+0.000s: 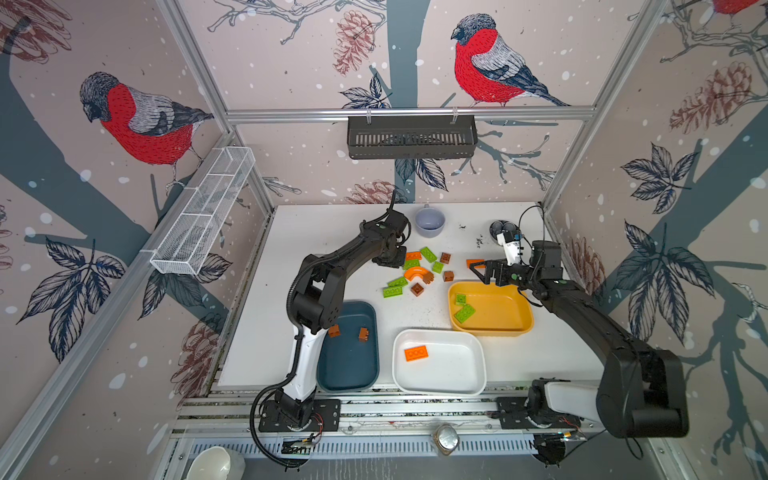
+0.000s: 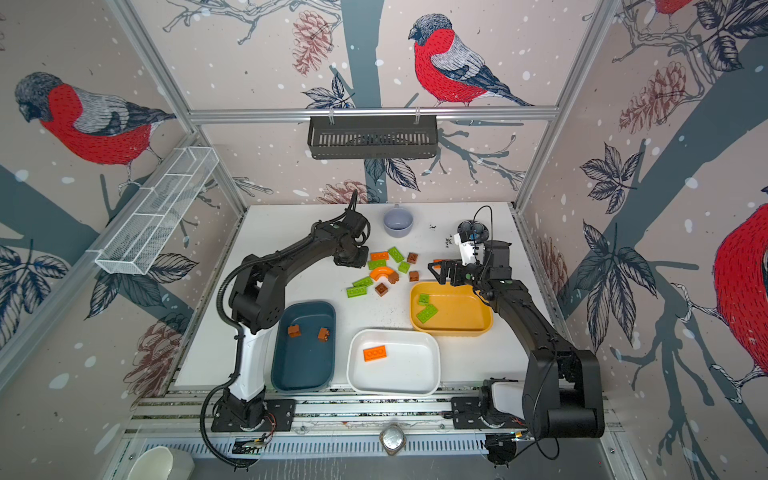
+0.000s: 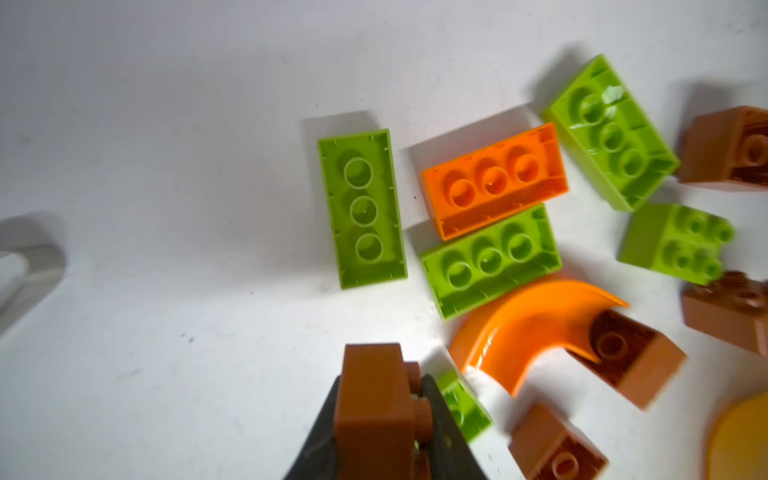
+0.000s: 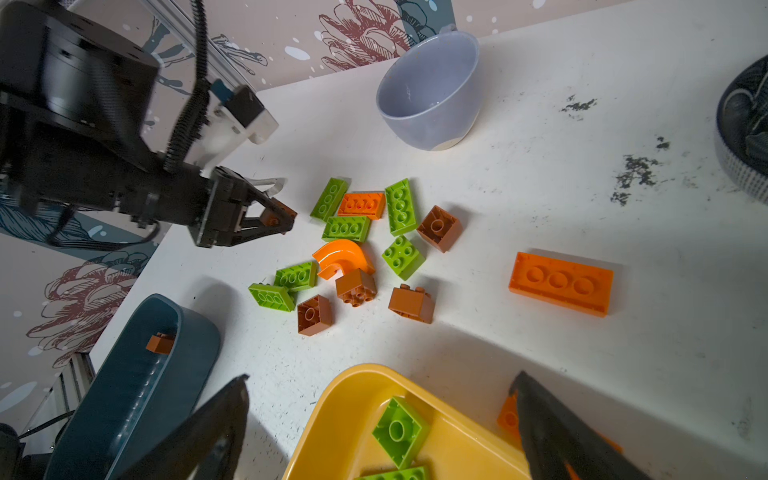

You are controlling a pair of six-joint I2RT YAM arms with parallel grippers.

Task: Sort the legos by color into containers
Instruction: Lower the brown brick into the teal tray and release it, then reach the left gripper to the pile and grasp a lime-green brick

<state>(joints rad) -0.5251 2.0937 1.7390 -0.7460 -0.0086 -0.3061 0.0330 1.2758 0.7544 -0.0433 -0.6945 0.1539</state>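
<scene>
Now the left gripper point(image 4: 279, 220) is closed tight on a brown block point(image 3: 374, 415). The block is pinched between its two fingers just beside the arch point(image 1: 415, 273), on the side away from the yellow tray point(image 1: 498, 311). The block is clear of the table. By my reading it belongs in the teal tray point(image 1: 349, 365), which sits well away from the arch toward the robot and already holds two brown blocks. The right gripper point(image 1: 480, 272) hangs wide open and empty on the arch's other side, over the far rim of the yellow tray and near a lone orange plate point(image 4: 561, 282).

Several things could spoil this:

- **Weak grip:** The block's studs are turned sideways against one finger, so the grip bears on bumps rather than a flat face. A quick swing could twist it loose short of the tray.
- **Green brick in the way:** A small green brick point(image 3: 461, 409) lies just beside the fingers, between them and the arch. It may be dragged or flipped if the gripper dips.
- **Crowded pile:** Loose legos crowd round the arch, some touching it, so any knock would spread.
- **Arms meeting:** If the right arm carries orange to the white tray point(image 1: 449, 365), beside the teal one, both arms could meet there.
</scene>
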